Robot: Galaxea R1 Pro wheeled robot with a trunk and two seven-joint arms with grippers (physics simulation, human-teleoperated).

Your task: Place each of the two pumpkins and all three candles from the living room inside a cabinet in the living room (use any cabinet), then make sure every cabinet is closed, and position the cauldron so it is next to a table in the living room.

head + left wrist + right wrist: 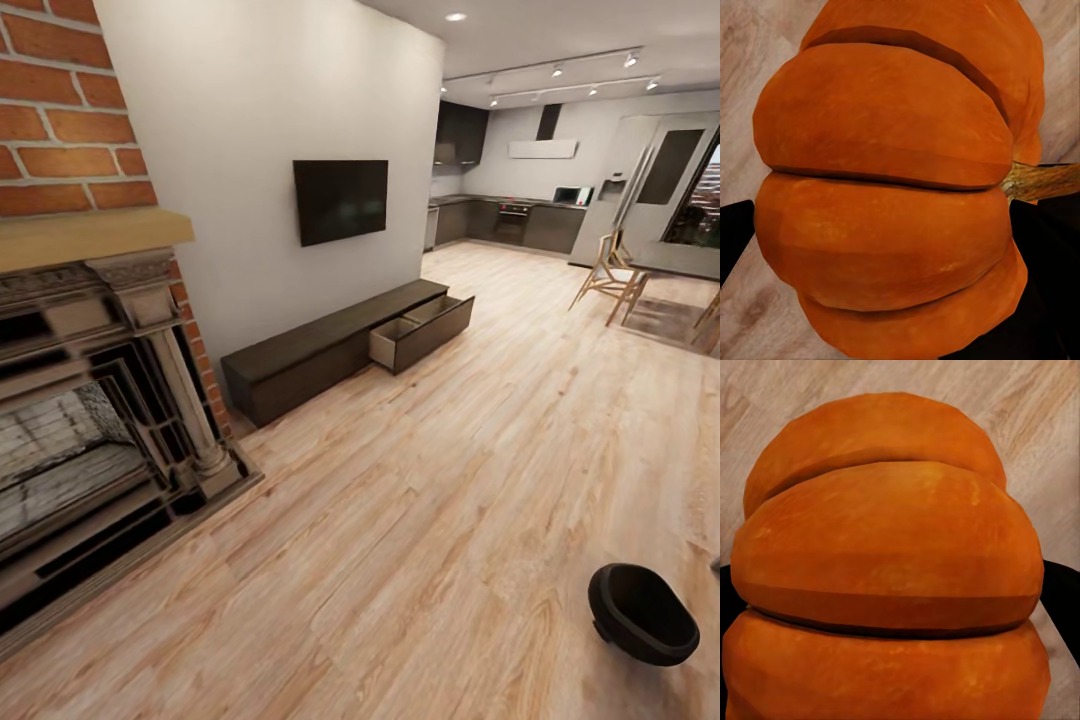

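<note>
**Visitor:** What's in front of the robot?

**Onlooker:** From its head, a long, low dark-brown cabinet [330, 350] sits against the white wall at about eleven o'clock, well apart from the robot across bare plank floor [420, 520]. One drawer [420, 332] at its far end stands pulled out, pale inside. A black cauldron [642, 613] rests on the floor near at hand, at about four o'clock. A brick fireplace [90, 400] is at nine o'clock.

**Visitor:** And the pumpkins?

**Onlooker:** Each wrist camera shows one up close: the left pumpkin [889, 195] with its stem off to one side, and the right pumpkin [889, 577]. Dark claw parts flank both, so I judge each claw is clamped on its pumpkin.

**Visitor:** So the step is carrying them over?

**Onlooker:** Likely. It should drive toward the open drawer, skirt the cauldron, stop square to the drawer, and lower each pumpkin inside before letting go.
</note>
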